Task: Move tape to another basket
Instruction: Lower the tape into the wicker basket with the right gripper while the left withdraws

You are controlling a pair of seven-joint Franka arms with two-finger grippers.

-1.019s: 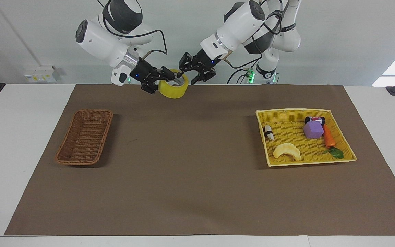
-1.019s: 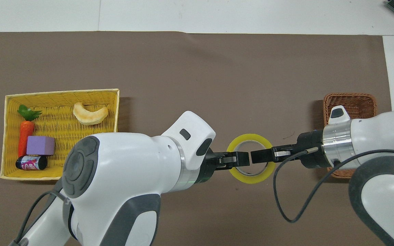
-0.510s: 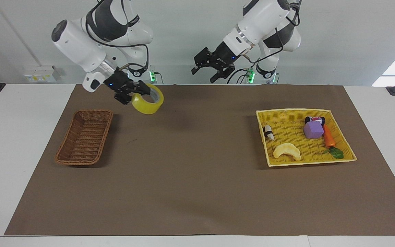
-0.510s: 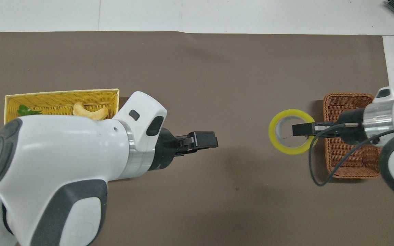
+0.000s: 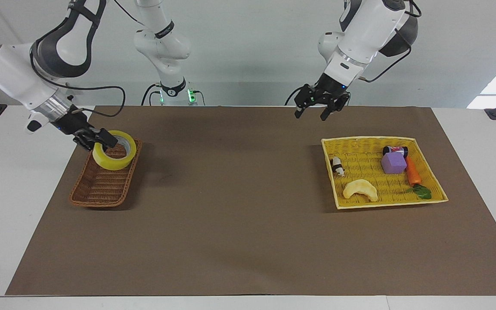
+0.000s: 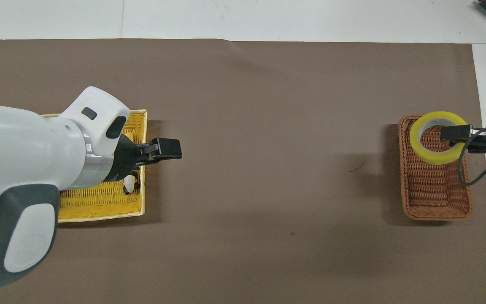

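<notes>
Jaws-wise, right gripper (image 5: 101,141) was clamped on the wide yellow packing-tape roll (image 5: 114,156), held over the narrow brown wicker basket (image 5: 101,189); left gripper (image 5: 319,108) hung spread wide and empty. Overhead, the left arm hid most of the one shallow yellow woven tray (image 5: 439,196). Counted one roll, two baskets.

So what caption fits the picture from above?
Right gripper holds the tape over the brown basket.

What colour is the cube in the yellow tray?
Purple cube; the facing view shows it best.
</notes>
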